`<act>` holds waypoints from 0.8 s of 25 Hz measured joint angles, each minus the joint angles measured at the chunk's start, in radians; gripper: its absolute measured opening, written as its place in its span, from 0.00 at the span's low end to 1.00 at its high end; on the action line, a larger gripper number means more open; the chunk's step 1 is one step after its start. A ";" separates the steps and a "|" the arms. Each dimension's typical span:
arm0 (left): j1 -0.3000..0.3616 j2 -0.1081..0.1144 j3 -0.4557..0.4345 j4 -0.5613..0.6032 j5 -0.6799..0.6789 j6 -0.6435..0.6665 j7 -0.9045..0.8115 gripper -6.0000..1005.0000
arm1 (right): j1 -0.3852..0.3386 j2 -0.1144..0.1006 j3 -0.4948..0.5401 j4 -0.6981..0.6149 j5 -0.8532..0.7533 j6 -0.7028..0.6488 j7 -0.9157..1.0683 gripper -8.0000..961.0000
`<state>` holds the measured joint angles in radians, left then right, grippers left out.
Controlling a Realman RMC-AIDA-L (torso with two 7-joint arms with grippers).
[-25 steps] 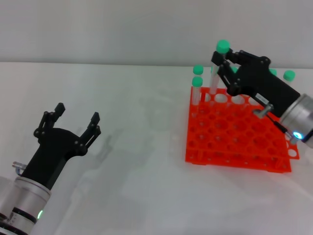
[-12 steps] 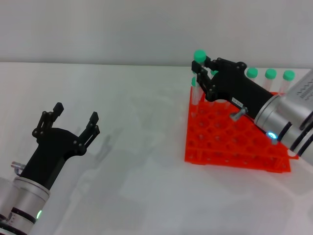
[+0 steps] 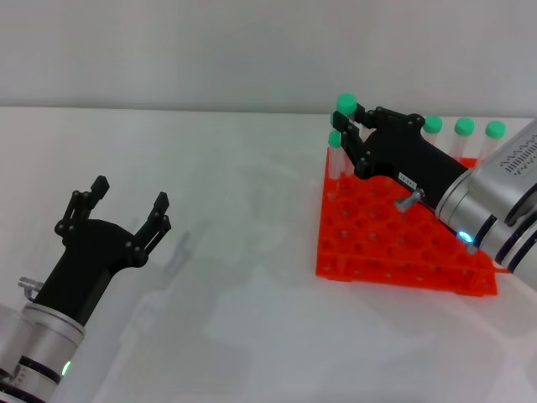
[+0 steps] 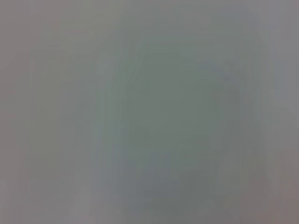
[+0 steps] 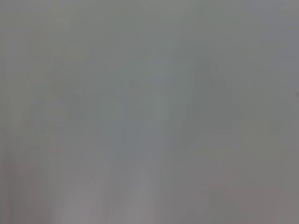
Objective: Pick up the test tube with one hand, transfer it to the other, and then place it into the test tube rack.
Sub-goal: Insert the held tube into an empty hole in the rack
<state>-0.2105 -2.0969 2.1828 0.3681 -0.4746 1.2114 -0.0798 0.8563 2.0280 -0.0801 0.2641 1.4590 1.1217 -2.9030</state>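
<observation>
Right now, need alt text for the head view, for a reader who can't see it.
The right gripper, shut on a green-capped test tube, holds it above the far left corner of the orange-red test tube rack, where other green-capped tubes stand along the back row. The left gripper hangs open and empty over the white table.

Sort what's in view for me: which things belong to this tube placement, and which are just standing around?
In the job:
- right gripper, shut on the test tube, over the rack's far left corner
- test tube rack
- left gripper, jaws open, empty, parked near left

Just standing around:
- capped tube already in the far left corner hole
- three capped tubes along the far row
- white table
</observation>
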 joint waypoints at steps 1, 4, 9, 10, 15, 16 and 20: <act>0.000 0.000 0.000 0.000 0.002 0.000 0.000 0.88 | -0.002 0.000 0.004 -0.001 0.000 -0.002 0.000 0.21; 0.000 0.000 0.000 0.000 0.004 0.000 0.000 0.88 | -0.005 0.000 0.020 -0.001 0.000 -0.005 0.000 0.21; 0.002 0.000 0.007 -0.002 0.003 0.001 0.000 0.88 | -0.017 0.000 0.054 0.003 0.002 -0.027 0.000 0.20; 0.002 0.000 0.013 -0.003 0.001 0.001 0.000 0.88 | -0.021 0.000 0.066 0.004 0.001 -0.031 -0.001 0.20; 0.002 0.000 0.020 -0.003 -0.003 0.001 -0.001 0.88 | -0.030 0.000 0.079 0.007 0.000 -0.040 0.001 0.20; 0.001 0.000 0.021 -0.003 -0.003 0.001 -0.001 0.88 | -0.030 0.000 0.079 0.007 0.000 -0.042 0.002 0.20; -0.003 0.000 0.022 -0.003 -0.003 0.001 -0.001 0.88 | -0.030 0.000 0.079 0.011 -0.001 -0.052 0.003 0.20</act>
<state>-0.2135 -2.0969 2.2048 0.3650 -0.4776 1.2119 -0.0810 0.8264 2.0279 -0.0011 0.2750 1.4582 1.0700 -2.8996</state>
